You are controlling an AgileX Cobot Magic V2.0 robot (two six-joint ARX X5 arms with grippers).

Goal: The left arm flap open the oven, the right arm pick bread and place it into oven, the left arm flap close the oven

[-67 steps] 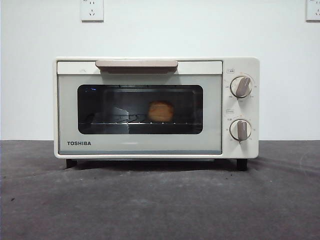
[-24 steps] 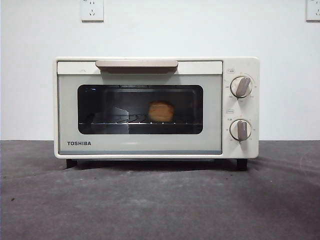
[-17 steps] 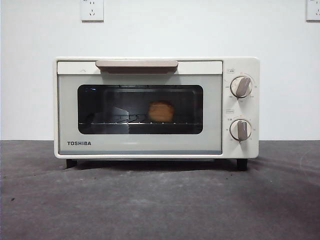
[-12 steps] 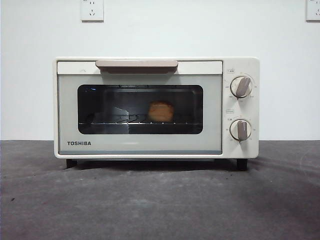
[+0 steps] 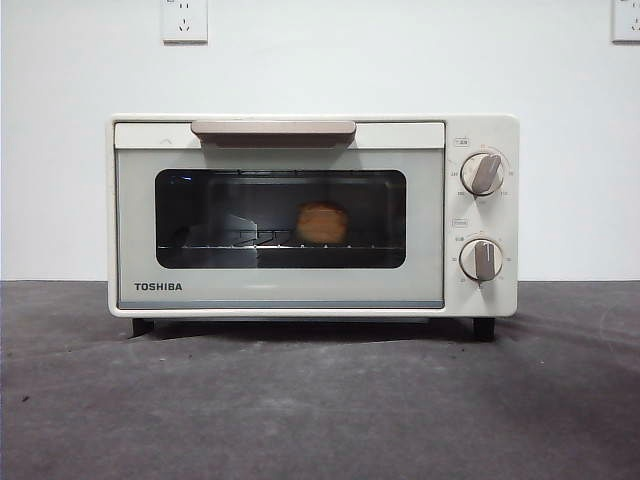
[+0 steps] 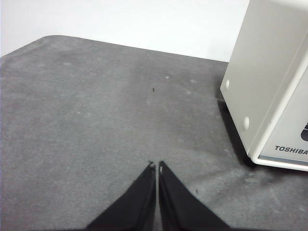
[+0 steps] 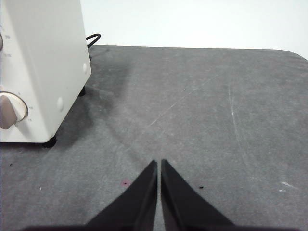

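Observation:
The cream-white TOSHIBA oven [image 5: 312,215] stands on the dark table with its door shut and its beige handle [image 5: 273,128] at the top. The golden bread [image 5: 321,222] sits on the wire rack behind the dark glass window. My left gripper [image 6: 157,166] is shut and empty above the mat, off the oven's side wall [image 6: 269,72]. My right gripper [image 7: 159,162] is shut and empty above the mat, off the oven's other side [image 7: 43,57] by the dials. Neither arm shows in the front view.
Two beige dials [image 5: 482,173] sit on the oven's right panel. A black cable [image 7: 92,39] runs behind the oven. Wall sockets [image 5: 184,20] are on the white wall. The grey mat [image 5: 320,400] stretches in front of the oven.
My right gripper has moved down and sideways; in the front view only a faint reflection in the oven window shifts slightly.

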